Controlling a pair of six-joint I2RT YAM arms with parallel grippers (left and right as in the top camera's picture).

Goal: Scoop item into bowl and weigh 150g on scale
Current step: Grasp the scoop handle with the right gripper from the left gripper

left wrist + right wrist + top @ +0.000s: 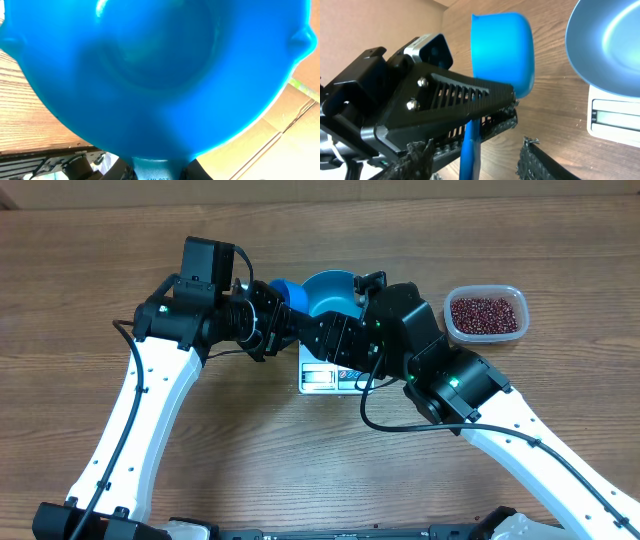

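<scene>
Left fingers (460, 92) clamped on blue scoop (502, 50) handle, just beside bowl (605, 45) on scale (612, 117); right fingers (540, 160) spread apart, gripping nothing.

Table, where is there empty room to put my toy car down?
Bare wood runs along the far edge of the table, behind the bowl and tub, and in front between the left arm and right arm. The middle is crowded: scoop and scale bunch together.
</scene>
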